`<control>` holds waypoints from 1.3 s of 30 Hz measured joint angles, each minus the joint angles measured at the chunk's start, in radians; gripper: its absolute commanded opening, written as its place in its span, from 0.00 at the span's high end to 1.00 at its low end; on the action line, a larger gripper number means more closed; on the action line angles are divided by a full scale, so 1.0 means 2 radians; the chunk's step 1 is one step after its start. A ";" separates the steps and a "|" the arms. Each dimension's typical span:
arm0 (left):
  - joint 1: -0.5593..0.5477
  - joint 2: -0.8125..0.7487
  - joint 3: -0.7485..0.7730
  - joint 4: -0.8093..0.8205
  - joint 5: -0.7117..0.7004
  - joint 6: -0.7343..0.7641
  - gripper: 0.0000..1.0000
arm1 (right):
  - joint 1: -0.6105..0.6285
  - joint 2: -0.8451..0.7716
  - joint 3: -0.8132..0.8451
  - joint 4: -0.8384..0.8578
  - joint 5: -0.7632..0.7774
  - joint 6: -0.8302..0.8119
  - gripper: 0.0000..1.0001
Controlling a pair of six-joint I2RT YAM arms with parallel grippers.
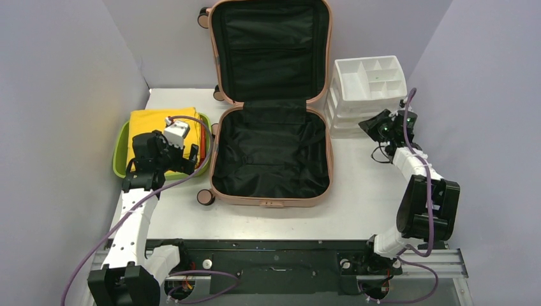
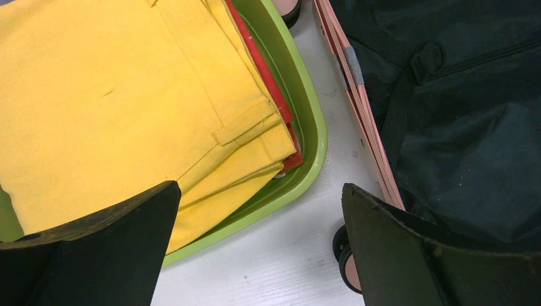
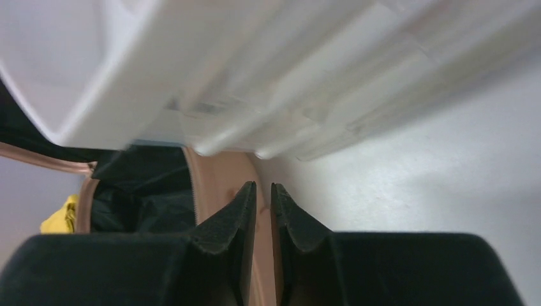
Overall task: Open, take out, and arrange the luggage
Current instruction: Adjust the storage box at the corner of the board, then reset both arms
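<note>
The salmon-pink luggage lies open in the middle of the table. Its lid stands up against the back wall, and the black lining of both halves shows nothing inside. My left gripper hovers open over the tub's right edge. In the left wrist view its jaws are spread wide with nothing between them, above bare table between tub and luggage rim. My right gripper sits by the luggage's right side. Its jaws are almost together, a thin slit apart, holding nothing, with pink shell behind.
A lime-green tub at the left holds folded yellow cloth over red cloth. A white drawer organizer stands right of the luggage, close above my right gripper. A caster wheel sticks out at the luggage's near left corner.
</note>
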 measured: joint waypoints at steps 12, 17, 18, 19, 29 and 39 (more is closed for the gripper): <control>0.000 -0.007 0.000 0.000 0.000 0.000 0.04 | 0.058 0.104 0.113 0.044 0.011 0.051 0.90; 0.000 -0.007 0.000 0.000 0.000 0.000 0.04 | 0.084 0.128 0.125 0.047 0.020 0.057 0.90; 0.000 -0.007 0.000 0.000 0.000 0.000 0.04 | 0.087 0.129 0.128 0.047 0.019 0.057 0.90; 0.000 -0.007 0.000 0.000 0.000 0.000 0.04 | 0.089 0.129 0.132 0.048 0.019 0.057 0.89; 0.000 -0.006 0.000 -0.001 0.002 0.000 0.04 | 0.097 0.017 0.120 -0.091 0.039 -0.126 0.50; 0.000 -0.009 0.012 -0.029 0.023 -0.001 0.04 | 0.094 -0.285 0.018 -0.232 0.095 -0.429 0.36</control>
